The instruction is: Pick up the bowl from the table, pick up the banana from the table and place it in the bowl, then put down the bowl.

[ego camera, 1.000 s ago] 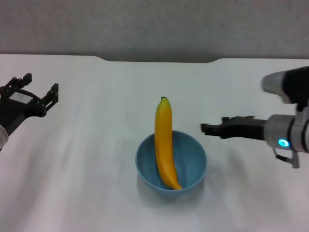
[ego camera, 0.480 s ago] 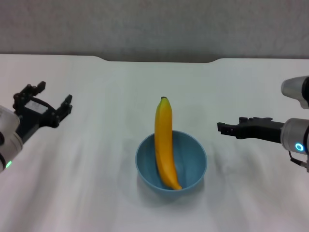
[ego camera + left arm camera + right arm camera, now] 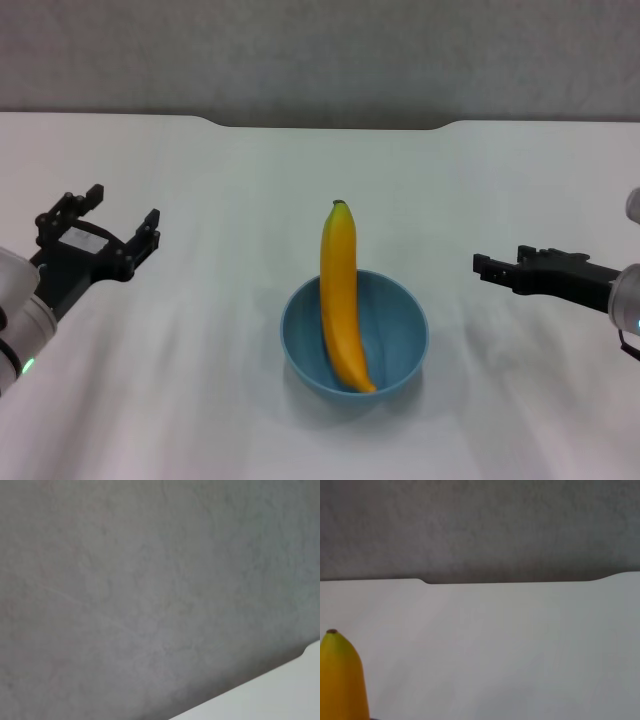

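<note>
Wide white counter, flat and bare around the middle. At its centre sits the blue bowl: stiff, glossy, likely slippery, best pinched at the rim. Inside leans the banana, light, soft-skinned, stem pointing far over the rim; best gripped gently mid-length. Left end effector hangs spread and empty, well apart. Right end effector hovers empty and spread.
</note>
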Available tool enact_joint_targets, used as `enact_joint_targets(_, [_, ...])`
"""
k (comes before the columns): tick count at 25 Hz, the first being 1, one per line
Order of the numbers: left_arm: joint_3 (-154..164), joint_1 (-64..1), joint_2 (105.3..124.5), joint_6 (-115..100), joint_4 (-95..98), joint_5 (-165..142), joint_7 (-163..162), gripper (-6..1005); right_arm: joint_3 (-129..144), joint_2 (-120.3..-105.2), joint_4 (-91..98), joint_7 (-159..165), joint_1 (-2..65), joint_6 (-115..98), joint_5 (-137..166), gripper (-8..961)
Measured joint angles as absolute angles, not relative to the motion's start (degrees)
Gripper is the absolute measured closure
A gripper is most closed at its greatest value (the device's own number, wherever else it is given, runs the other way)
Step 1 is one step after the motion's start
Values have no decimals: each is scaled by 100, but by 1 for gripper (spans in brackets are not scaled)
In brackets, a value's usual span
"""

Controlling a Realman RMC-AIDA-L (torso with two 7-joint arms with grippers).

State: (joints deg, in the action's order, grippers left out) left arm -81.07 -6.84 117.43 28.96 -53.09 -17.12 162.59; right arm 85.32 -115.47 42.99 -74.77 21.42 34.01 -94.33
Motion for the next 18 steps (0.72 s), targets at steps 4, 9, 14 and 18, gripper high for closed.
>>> enact_joint_targets(4, [-8019, -713, 11734, 3177, -5094, -1444, 16260, 273, 8545, -11562, 4044, -8239, 2127, 3401, -10151, 171])
enact_joint_targets(9, [-8002, -813, 11732, 3468, -4735, -1108, 16246, 273, 8594, -11568, 3540, -9404, 2118, 3429, -11353, 172])
enact_joint_targets(14, [-7977, -976, 11717, 3719, -4264, -851, 16190, 273, 8646, -11585, 3026, -10435, 2170, 3473, -12340, 172])
enact_joint_targets(18, [-7998, -1052, 11716, 3738, -4083, -822, 16056, 273, 8688, -11588, 2900, -10779, 2183, 3479, -12640, 172])
